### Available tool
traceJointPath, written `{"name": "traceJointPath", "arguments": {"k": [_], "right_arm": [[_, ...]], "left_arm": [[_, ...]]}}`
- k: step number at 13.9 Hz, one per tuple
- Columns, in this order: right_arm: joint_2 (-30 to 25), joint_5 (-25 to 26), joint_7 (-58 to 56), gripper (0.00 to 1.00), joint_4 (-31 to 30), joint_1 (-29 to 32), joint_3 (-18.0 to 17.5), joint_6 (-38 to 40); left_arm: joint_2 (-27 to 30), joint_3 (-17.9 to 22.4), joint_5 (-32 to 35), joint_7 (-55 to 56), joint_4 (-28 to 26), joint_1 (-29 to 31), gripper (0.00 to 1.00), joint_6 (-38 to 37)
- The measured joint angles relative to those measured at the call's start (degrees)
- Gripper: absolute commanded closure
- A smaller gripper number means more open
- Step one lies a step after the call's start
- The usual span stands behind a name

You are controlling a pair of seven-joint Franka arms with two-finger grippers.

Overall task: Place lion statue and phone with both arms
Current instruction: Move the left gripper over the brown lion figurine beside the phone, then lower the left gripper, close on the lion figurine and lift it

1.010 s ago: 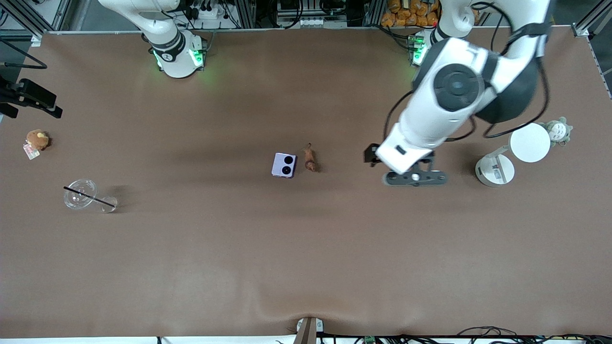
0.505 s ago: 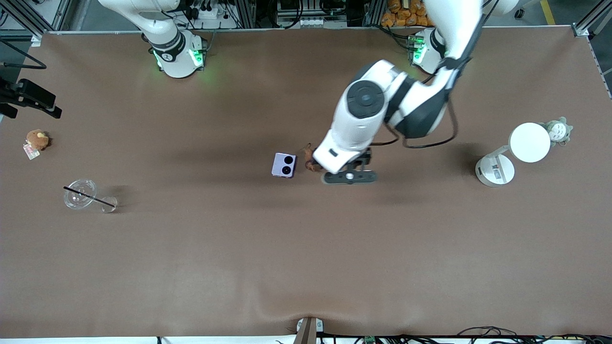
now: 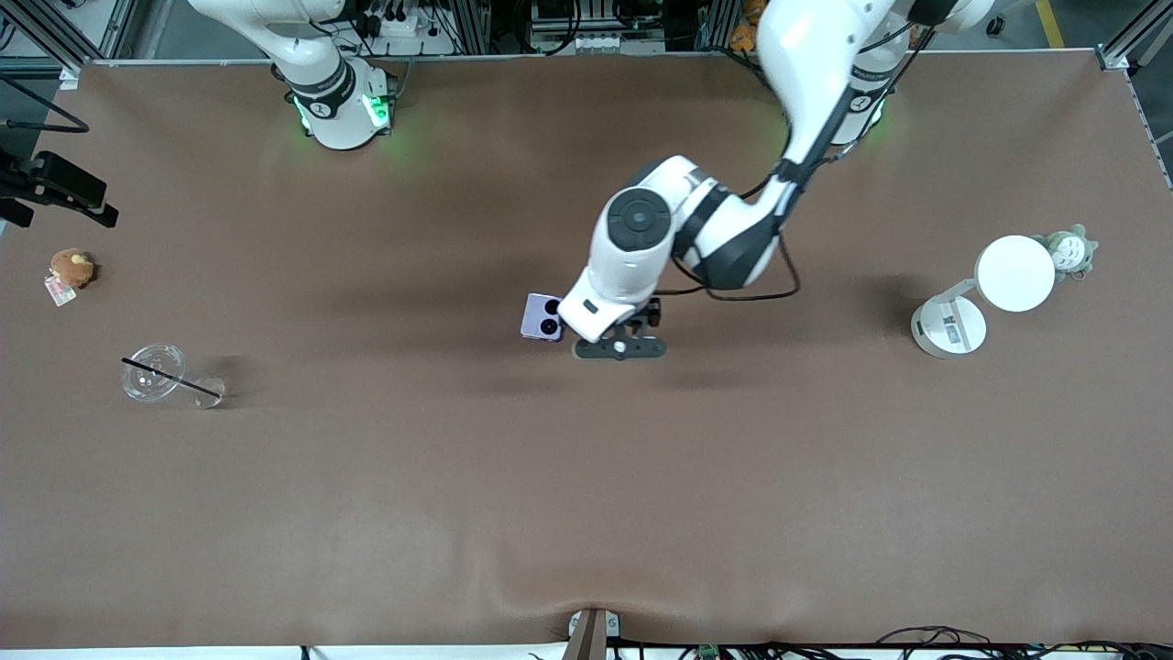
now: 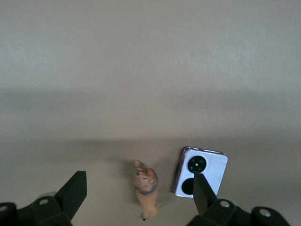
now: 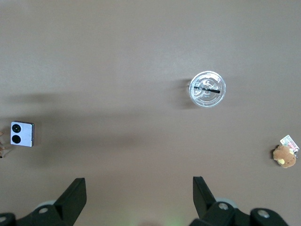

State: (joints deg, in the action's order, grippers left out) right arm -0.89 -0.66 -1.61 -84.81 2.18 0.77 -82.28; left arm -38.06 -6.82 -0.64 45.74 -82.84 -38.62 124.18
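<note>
A brown bench (image 3: pixel 586 513) carries the phone (image 4: pixel 201 171) just beside the lion (image 4: pixel 146 188), a cup (image 3: pixel 154 371), two plushes (image 3: pixel 71 268) and a lamp (image 3: pixel 949 325).

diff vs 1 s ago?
The left arm swung from the lamp end toward the table's middle; the left gripper, open, is now over the lion statue beside the phone. Nothing grasped. Phone, statue, cup unmoved; the right arm waits.
</note>
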Motion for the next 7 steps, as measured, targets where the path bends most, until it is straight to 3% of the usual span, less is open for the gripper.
{"name": "traceJointPath", "arguments": {"k": [5,7], "right_arm": [[0.00,0.00,0.00,0.00,0.00,0.00,0.00,-0.01],[0.00,0.00,0.00,0.00,0.00,0.00,0.00,-0.01]], "left_arm": [[-1.11,0.00,0.00,5.31,-1.98,-1.93,0.01,0.01],[-1.20,0.00,0.00,6.07,-3.08,-2.66,0.07,0.16]]}}
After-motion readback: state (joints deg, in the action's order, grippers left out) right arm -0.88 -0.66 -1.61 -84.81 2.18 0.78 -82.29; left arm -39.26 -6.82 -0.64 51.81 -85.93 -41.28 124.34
